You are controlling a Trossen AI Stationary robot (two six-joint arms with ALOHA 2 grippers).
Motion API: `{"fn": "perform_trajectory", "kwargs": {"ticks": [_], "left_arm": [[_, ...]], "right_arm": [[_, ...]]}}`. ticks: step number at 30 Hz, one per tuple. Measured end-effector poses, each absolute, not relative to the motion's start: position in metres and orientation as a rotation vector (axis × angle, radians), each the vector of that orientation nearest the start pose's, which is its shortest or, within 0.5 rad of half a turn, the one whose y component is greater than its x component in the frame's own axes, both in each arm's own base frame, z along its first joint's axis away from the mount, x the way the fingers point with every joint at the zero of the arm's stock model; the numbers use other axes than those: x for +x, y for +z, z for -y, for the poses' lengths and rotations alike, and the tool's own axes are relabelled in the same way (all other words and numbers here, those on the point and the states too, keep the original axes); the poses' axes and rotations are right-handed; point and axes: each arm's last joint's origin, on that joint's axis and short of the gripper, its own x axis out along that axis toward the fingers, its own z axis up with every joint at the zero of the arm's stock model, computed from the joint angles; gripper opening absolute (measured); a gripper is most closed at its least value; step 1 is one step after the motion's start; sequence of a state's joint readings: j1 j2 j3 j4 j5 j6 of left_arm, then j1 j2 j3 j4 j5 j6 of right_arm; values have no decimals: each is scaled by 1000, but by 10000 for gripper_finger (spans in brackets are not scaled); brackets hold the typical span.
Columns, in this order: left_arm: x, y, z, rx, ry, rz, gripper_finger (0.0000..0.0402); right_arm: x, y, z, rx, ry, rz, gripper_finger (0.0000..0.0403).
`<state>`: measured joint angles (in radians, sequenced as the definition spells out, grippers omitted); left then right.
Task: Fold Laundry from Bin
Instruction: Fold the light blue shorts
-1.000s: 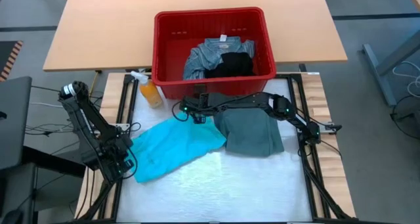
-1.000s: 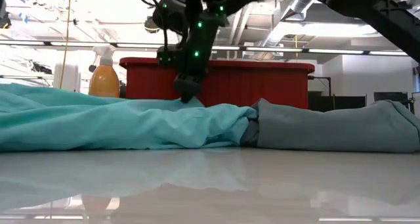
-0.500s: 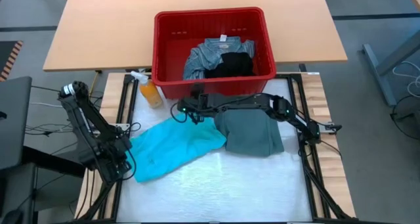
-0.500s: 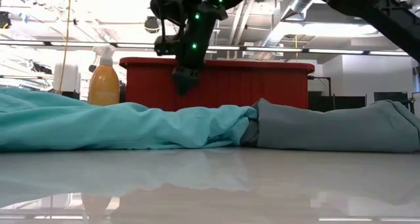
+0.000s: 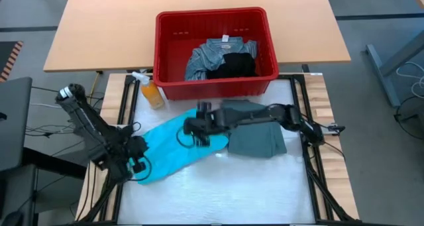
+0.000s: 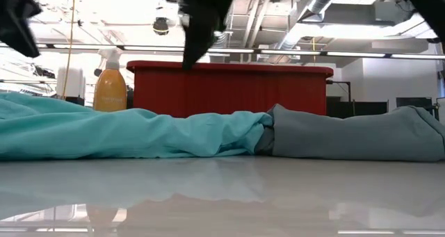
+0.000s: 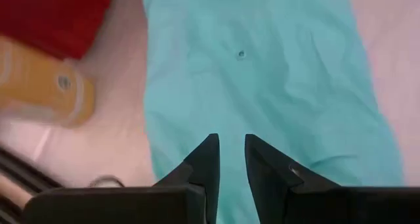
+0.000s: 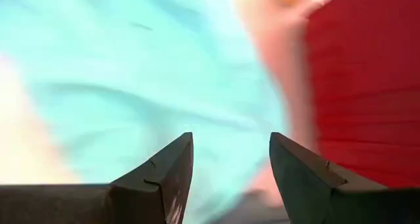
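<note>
Two pincers hover over the turquoise garment (image 5: 173,145): right pincer (image 8: 224,159) spread wide, left pincer (image 7: 228,159) nearly pressed together, both empty. Zero readable labels anywhere.

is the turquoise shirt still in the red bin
No, the turquoise shirt lies spread on the table in front of the red bin, which holds only the blue-grey and black garments.

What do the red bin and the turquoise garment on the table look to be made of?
The red bin: apparently rigid moulded plastic, with a uniform colour, a thick rim and slotted walls. The turquoise garment: soft matte woven or knit fabric, which drapes in wrinkles; the fibre cannot be told.
</note>
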<state>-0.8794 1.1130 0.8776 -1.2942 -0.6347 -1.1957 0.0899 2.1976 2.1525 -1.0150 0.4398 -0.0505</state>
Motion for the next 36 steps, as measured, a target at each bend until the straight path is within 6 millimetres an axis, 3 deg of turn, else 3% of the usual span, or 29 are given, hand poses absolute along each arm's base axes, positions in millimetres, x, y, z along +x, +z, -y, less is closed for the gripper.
{"fn": "perform_trajectory", "kwargs": {"ticks": [3,8,12,17,25,31,36], "left_arm": [[126,255,104,62,401,-1017,61],[136,270,95,138,330,-1008,61],[140,274,98,222,125,-1041,71],[143,275,103,303,-36,-1044,115],[154,261,116,254,-196,-997,207],[151,252,117,394,-335,-1058,243],[141,248,111,480,-400,-1182,245]], "right_arm": [[460,289,-63,-280,-245,-1000,223],[448,267,-117,-313,-199,-1038,223],[435,253,-152,-304,-192,-1047,223],[427,253,-182,-277,-183,-990,223],[421,220,-214,-413,-241,-975,223],[457,187,-226,-405,-189,-764,223],[494,154,-239,-583,-99,-486,223]]}}
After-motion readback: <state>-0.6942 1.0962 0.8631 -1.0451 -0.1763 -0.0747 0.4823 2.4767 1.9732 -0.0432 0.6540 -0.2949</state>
